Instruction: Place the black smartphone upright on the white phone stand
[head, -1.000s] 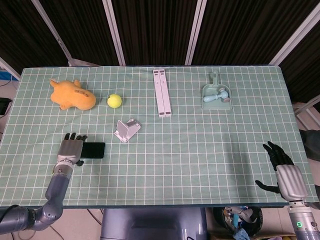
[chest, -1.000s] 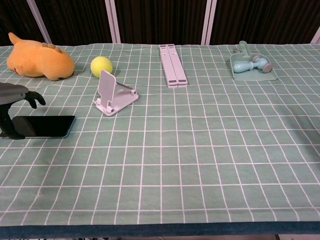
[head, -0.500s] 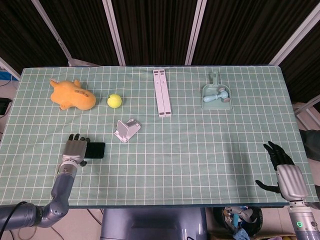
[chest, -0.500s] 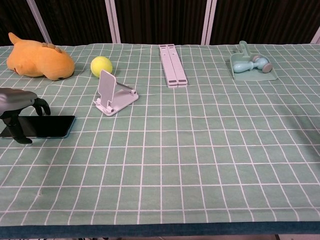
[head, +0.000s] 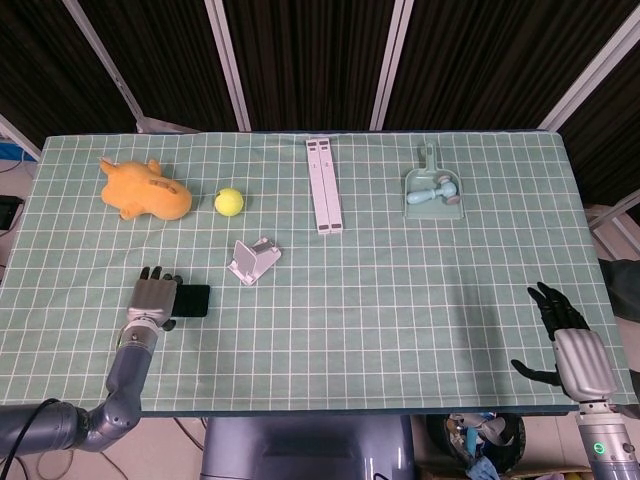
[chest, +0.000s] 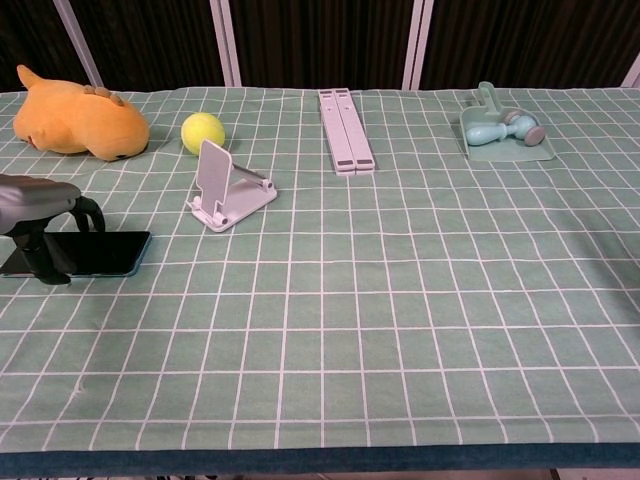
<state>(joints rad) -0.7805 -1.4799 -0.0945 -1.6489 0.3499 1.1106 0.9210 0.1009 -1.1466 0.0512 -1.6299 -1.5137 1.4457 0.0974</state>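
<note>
The black smartphone (head: 193, 300) lies flat on the green checked cloth near the table's front left. My left hand (head: 152, 297) arches over its left end. In the chest view the fingers (chest: 88, 213) curve down at the far side of the smartphone (chest: 100, 252) and the thumb reaches down at the near side; a firm grip does not show. The white phone stand (head: 253, 261) sits empty to the right and further back, its backrest (chest: 213, 170) tilted up. My right hand (head: 564, 335) hangs open off the table's front right corner, holding nothing.
At the back left lie an orange plush toy (head: 145, 190) and a yellow-green ball (head: 229, 202). A long white folded bar (head: 323, 185) lies at the back middle, and a teal dustpan with a small toy hammer at the back right.
My left hand has slid right over the phone's left end, covering more of it, and its fingers have curled lower around it. The phone and my right hand have not moved.
</note>
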